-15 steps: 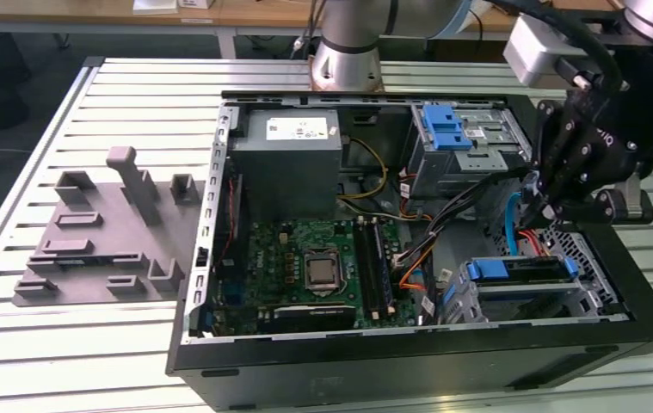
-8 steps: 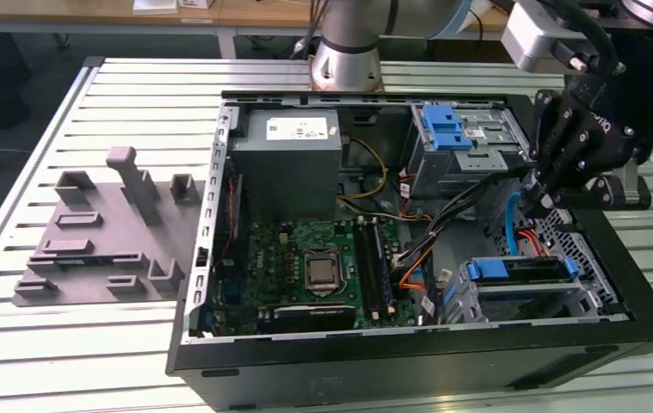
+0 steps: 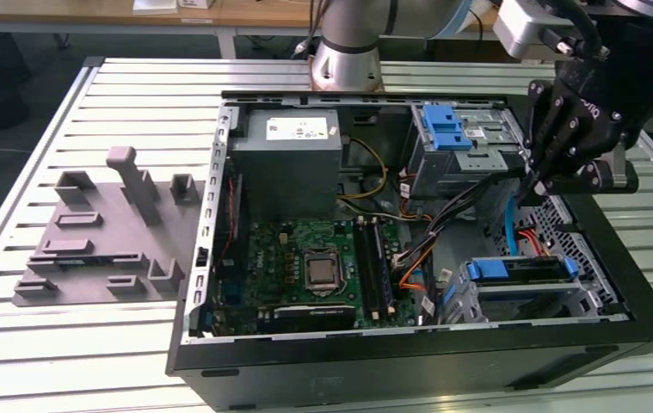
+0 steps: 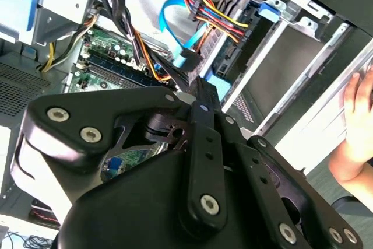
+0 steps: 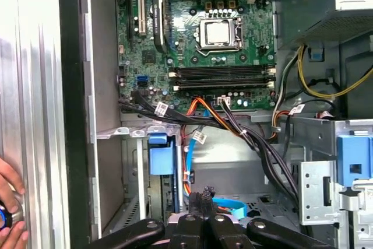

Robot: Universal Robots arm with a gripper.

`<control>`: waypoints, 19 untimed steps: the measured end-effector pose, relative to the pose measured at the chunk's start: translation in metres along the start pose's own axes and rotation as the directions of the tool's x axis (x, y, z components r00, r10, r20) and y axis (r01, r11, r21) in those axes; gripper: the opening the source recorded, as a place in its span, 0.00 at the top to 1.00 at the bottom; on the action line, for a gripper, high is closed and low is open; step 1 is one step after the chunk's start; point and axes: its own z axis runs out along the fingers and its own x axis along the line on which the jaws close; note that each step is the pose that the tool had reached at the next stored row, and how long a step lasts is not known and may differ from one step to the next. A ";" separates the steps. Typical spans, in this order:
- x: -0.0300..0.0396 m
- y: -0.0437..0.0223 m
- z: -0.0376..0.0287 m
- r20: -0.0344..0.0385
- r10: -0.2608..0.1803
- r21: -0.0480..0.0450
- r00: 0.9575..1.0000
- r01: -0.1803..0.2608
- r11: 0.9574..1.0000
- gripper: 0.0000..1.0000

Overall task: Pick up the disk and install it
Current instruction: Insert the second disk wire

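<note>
The disk (image 3: 521,269) lies in the lower drive bay near the front of the open computer case (image 3: 418,357), at the exterior view's right. Its blue carrier frame shows around a black body. The blue carrier end also shows in the first wrist view (image 5: 161,158) and the second wrist view (image 4: 269,9). My black gripper (image 3: 529,191) hangs above the case's right side, higher than the disk and apart from it. Its fingers (image 5: 195,228) are pressed together with nothing between them, and their tips (image 4: 195,83) sit beside a blue flat cable (image 4: 175,24).
A grey drive cage with a blue latch (image 3: 458,133) and a grey power supply (image 3: 292,163) stand at the case's back. Bundled cables (image 5: 233,123) cross above the motherboard (image 3: 315,271). A grey fixture block (image 3: 102,237) lies at the exterior view's left. A person's hand (image 4: 355,126) rests outside the case.
</note>
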 end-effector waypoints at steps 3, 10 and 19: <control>-0.0034 0.0002 -0.0001 0.000 0.000 0.000 1.000 0.000 1.000 0.89; -0.0086 0.0005 -0.0008 -0.001 0.000 0.000 1.000 0.000 1.000 0.89; -0.0121 0.0008 -0.0019 0.000 0.001 0.000 1.000 -0.001 1.000 0.82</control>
